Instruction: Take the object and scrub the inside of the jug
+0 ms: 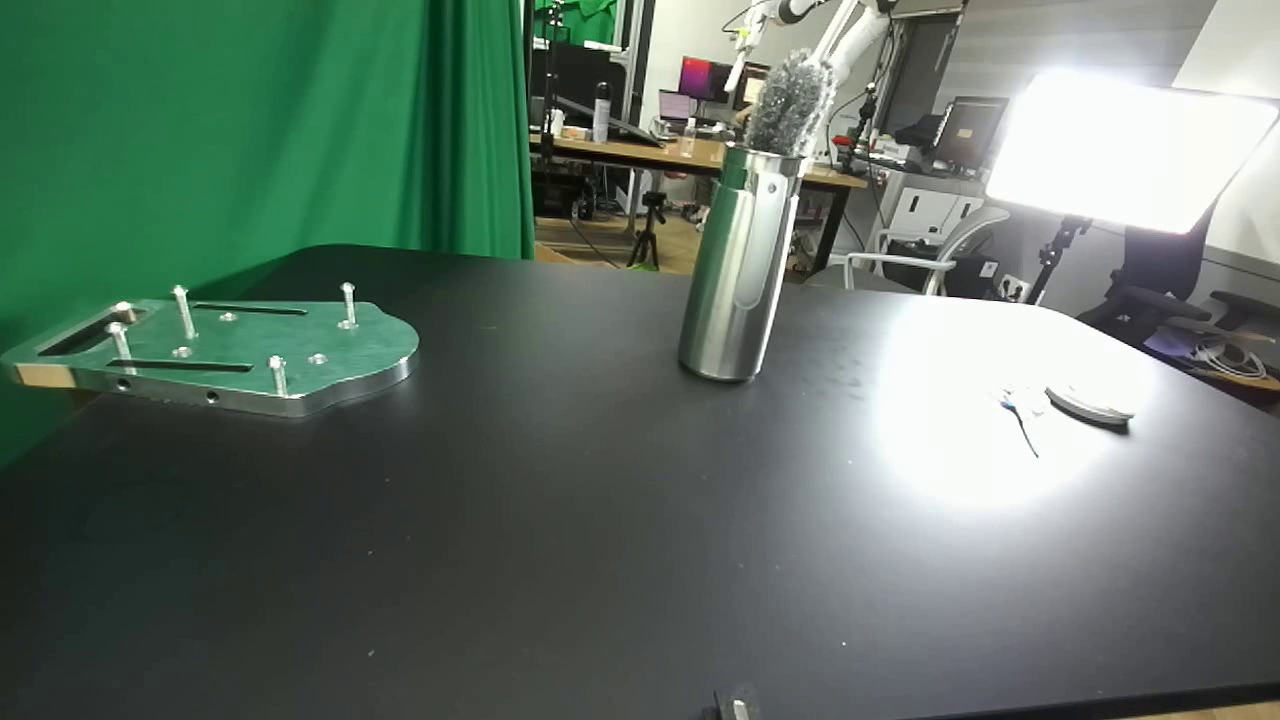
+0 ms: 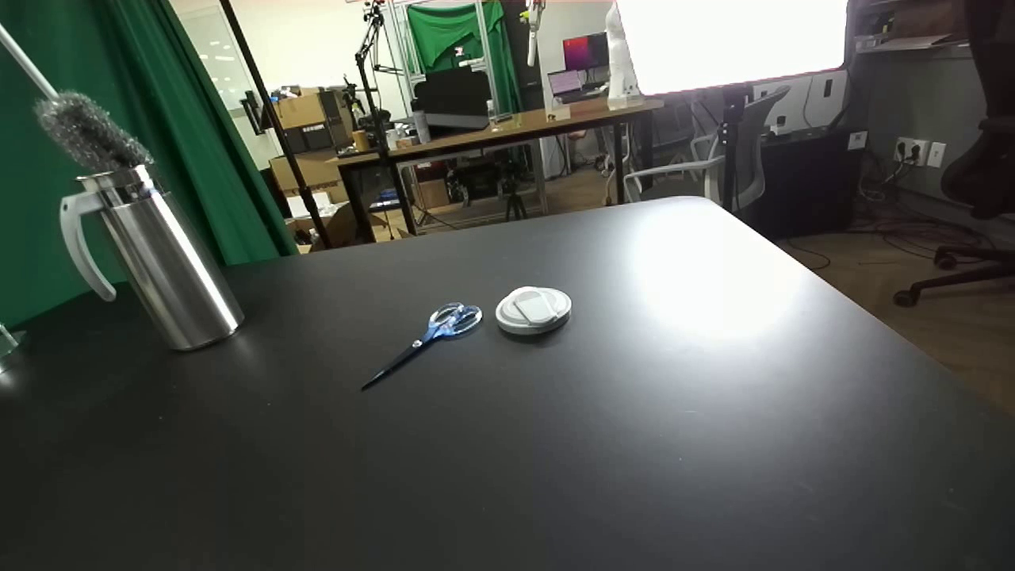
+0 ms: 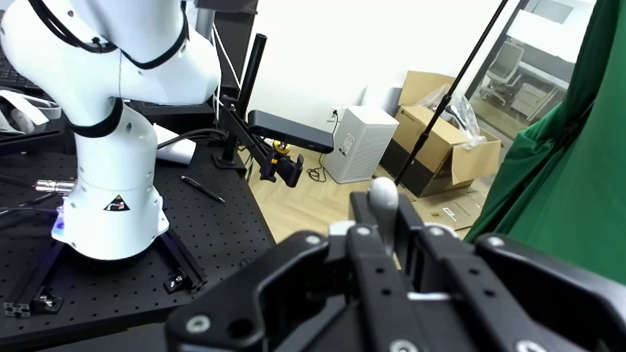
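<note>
Green curtain (image 1: pixel 250 130) hangs along the left side of the room, beside a black table (image 1: pixel 480 550). Farthest left, at the table's edge, is a metal plate (image 1: pixel 255 340) studded with upright bolts (image 1: pixel 185 312). Next, well apart from it, the steel jug (image 1: pixel 715 285) stands on its base, mouth uncovered, its pale handle (image 2: pixel 74 242) to the left in an exterior view. Directly over that mouth is the brush (image 1: pixel 790 105): the lower tip of its grey bristles sits at or just within the rim, while most of the head is outside. Its white rod (image 2: pixel 28 63) runs upward past the frame; the gripper (image 3: pixel 384 215) shows only in the wrist view, its jaws drawn close together and clamped on what looks like the rod's rounded end (image 3: pixel 383 191). So the jug lies beneath the tool, at the far end of the brush's length. What the coming move turns on is how the two long axes meet: in an exterior view the brush leans farther toward the jug's handle side than the jug itself seems to. My judgement is that it wants bringing in line with the jug and then lowering; pushed down on this slant, it could catch the rim or tip the jug. Rightward come scissors (image 2: pixel 432 329), a light round lid (image 2: pixel 533 311) just beside them, and, beyond, a glaring lamp (image 1: pixel 1120 150).
</note>
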{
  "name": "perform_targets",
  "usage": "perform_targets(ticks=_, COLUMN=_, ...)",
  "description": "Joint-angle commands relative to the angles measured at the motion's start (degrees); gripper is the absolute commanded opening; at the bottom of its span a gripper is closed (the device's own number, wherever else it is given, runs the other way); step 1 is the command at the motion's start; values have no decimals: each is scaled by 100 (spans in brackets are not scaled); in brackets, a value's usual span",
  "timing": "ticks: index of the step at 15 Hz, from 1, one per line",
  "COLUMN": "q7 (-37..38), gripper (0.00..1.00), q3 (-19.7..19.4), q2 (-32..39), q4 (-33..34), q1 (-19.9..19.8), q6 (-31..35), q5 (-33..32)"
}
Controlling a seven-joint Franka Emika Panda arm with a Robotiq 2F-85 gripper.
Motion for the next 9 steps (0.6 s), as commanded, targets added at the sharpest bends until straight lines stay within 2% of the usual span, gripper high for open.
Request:
perform_targets(ticks=1, q7=247, gripper=4, q3=-93, q2=169, q4=180, q1=85, q6=-136, q5=96)
perform_targets(ticks=9, q7=32, gripper=4, q3=-150, q2=484, q4=27, q1=307, q6=204, q5=-206)
